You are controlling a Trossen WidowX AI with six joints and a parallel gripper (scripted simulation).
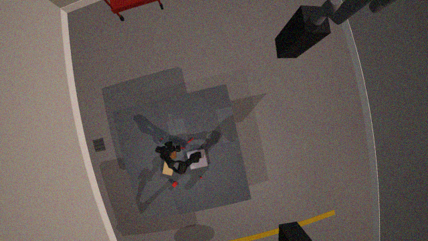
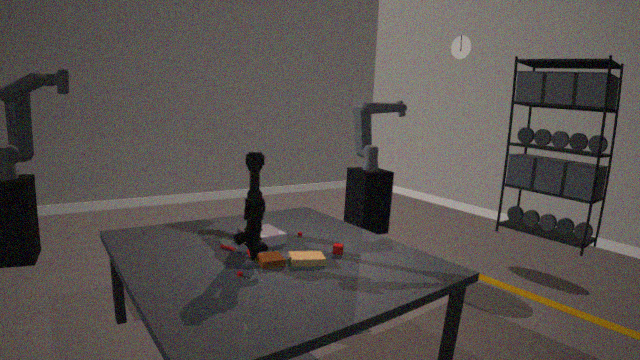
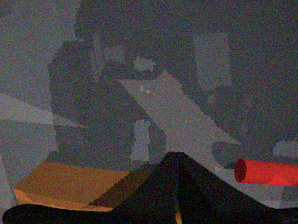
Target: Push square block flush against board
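From the exterior camera, near to far, I see the dark grey table, its near corner out of view at the lower left. Towards its middle, a small red round piece lies in front of the work.

Next comes the square orange-brown block, flat on the table, left of the pale yellow rectangular board. The board's long axis runs left to right here, and nearly up and down from above; one end points at the block. The block sits off that end, roughly in line with the board, a narrow gap appearing between them. I cannot tell whether their edges are exactly even.

My black gripper is closed, with nothing between its fingers, low beside the block's left part. I cannot tell whether it touches the block. In the wrist view, the block lies lower left and a red cylinder points sideways at lower right.

A red cube stands right of the board. Behind, the black arm rises beside a whitish square plate. Farther off are a grey robot arm on a black pedestal and a black-framed shelf rack.
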